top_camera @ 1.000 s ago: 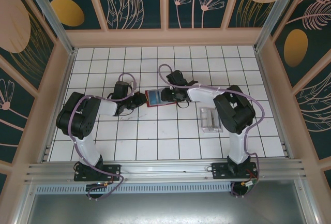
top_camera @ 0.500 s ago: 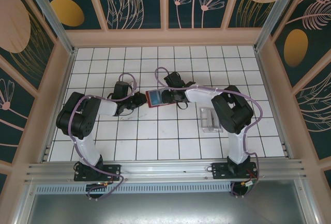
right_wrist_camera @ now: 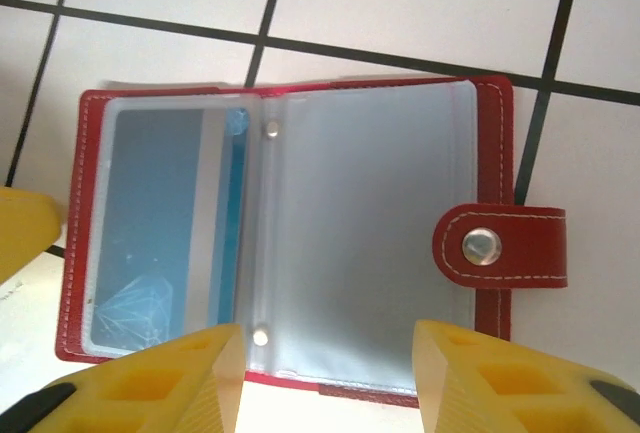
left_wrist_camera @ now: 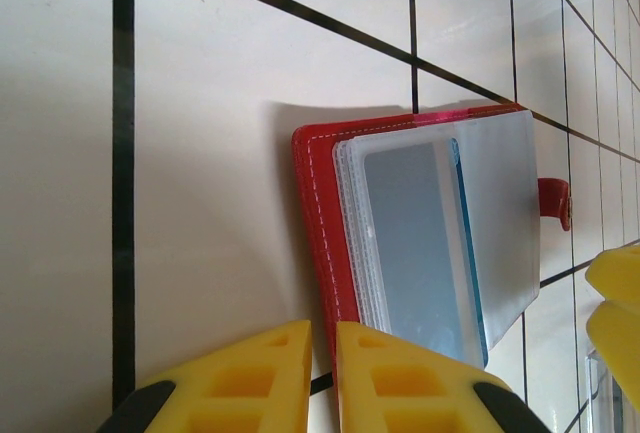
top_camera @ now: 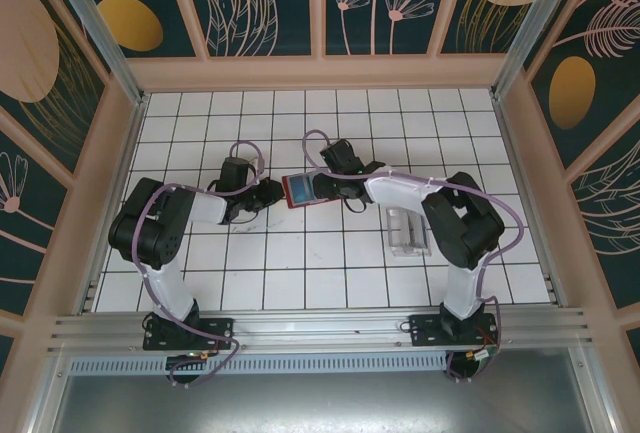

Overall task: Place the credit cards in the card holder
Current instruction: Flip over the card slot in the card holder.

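Observation:
The red card holder (top_camera: 298,191) lies open and flat on the tiled floor between both grippers. Its clear sleeves (right_wrist_camera: 350,233) face up, and the clasp tab (right_wrist_camera: 500,246) sticks out on the right side. A pale grey-blue credit card (right_wrist_camera: 160,223) sits in the left sleeve, also visible through the plastic as the card (left_wrist_camera: 410,243) in the left wrist view. My left gripper (left_wrist_camera: 322,328) is slightly open, its tips at the red cover's edge (left_wrist_camera: 320,223). My right gripper (right_wrist_camera: 328,338) hangs open over the holder's near edge, nothing between its fingers.
A clear acrylic slotted tray (top_camera: 407,230) stands on the floor to the right of the holder, beside the right arm's forearm. Wooden walls (top_camera: 320,73) enclose the tiled floor. The right gripper's yellow fingers (left_wrist_camera: 615,303) show past the holder in the left wrist view.
The right arm's elbow has swung a little to the right and its gripper has shifted slightly over the holder. The holder and the left arm have barely moved.

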